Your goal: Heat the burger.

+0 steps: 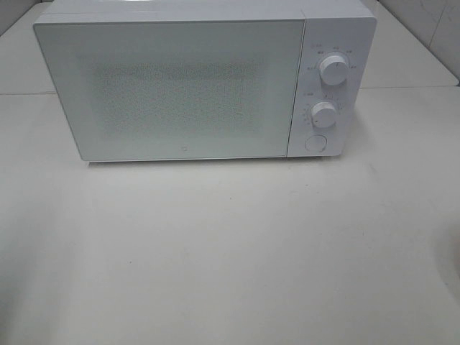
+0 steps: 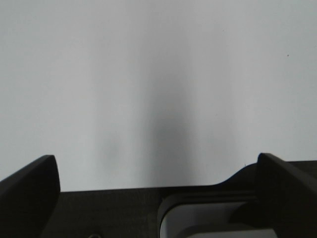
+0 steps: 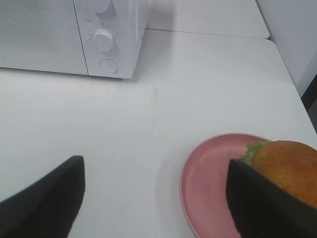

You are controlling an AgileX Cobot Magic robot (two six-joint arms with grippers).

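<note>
White dominates the scene: a white microwave (image 1: 205, 83) stands on a white table (image 1: 230, 251), seen from the high camera with its door (image 1: 169, 90) closed. The door has a speckled window panel at its centre. To the right of the door is the control strip, carrying an upper knob (image 1: 334, 69), a lower knob (image 1: 325, 114) and, beneath them, a round button (image 1: 315, 142). Neither arm appears in this high view.

Left wrist view: the left gripper (image 2: 158, 173) has its two dark fingers (image 2: 29, 193) standing wide apart, with nothing between them. Beyond them lies only a plain pale surface with a soft vertical shadow; what that surface is cannot be told.

Right wrist view: the right gripper (image 3: 153, 198) also has its dark fingers (image 3: 47, 201) spread apart, holding nothing. It hangs above the table, on the control-strip side of the microwave, whose lower knob and round button show at the far edge of the view. The burger (image 3: 290, 168) rests on a pink plate (image 3: 208, 178) on the table, well apart from the microwave. Its golden-brown bun is partly hidden behind one finger of the right gripper, and a frill of green lettuce shows at the bun's edge. Whether that finger touches the burger or the plate cannot be told.
</note>
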